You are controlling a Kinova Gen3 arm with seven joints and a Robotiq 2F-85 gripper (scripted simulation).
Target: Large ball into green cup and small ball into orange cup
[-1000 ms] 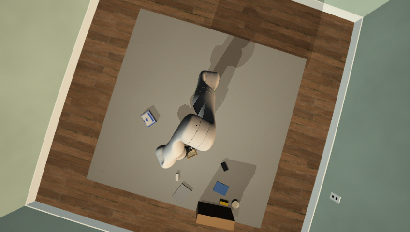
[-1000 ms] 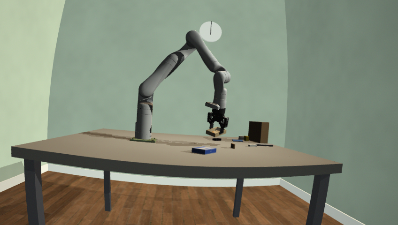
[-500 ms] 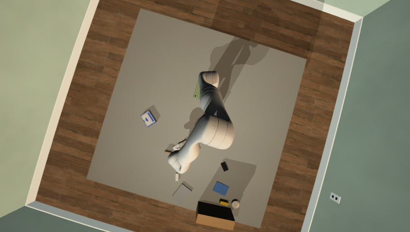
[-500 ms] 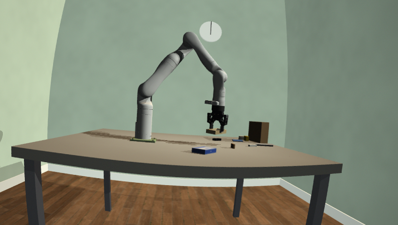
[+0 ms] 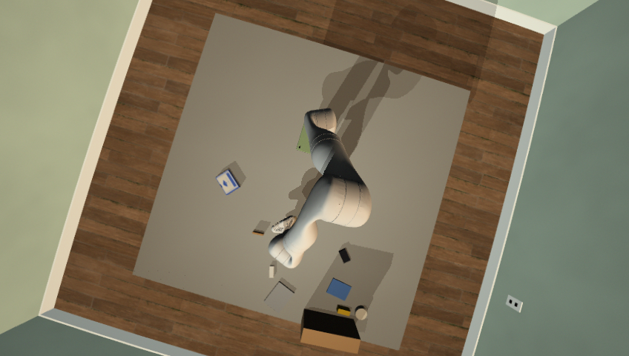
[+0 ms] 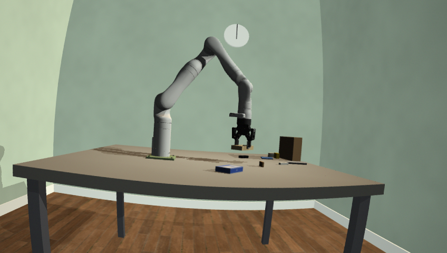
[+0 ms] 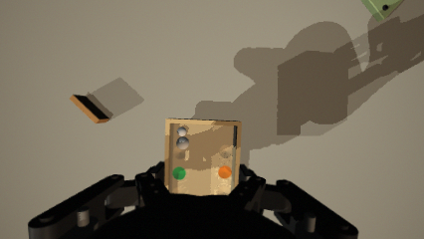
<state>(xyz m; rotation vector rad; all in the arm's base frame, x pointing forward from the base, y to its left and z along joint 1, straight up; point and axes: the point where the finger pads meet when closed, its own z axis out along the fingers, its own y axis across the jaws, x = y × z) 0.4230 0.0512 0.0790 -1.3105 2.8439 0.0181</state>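
My gripper [image 7: 202,172] is shut on the covered wooden puzzle [image 7: 203,155] and holds it above the table. In the wrist view two grey balls lie in the puzzle's far left corner: the smaller ball farther out, the larger ball just nearer. The green cup [image 7: 178,173] at the near left and the orange cup [image 7: 225,172] at the near right both look empty. From the side the puzzle [image 6: 241,147] hangs about level under the gripper [image 6: 243,141], a little above the table top. In the overhead view the arm hides the puzzle.
A small orange-edged block [image 7: 90,108] lies on the table to the left of the puzzle. A blue box [image 6: 229,168] lies nearer the table's front. A dark brown box [image 6: 290,148] and several small items stand to the right. The arm's green base plate [image 6: 160,157] is to the left.
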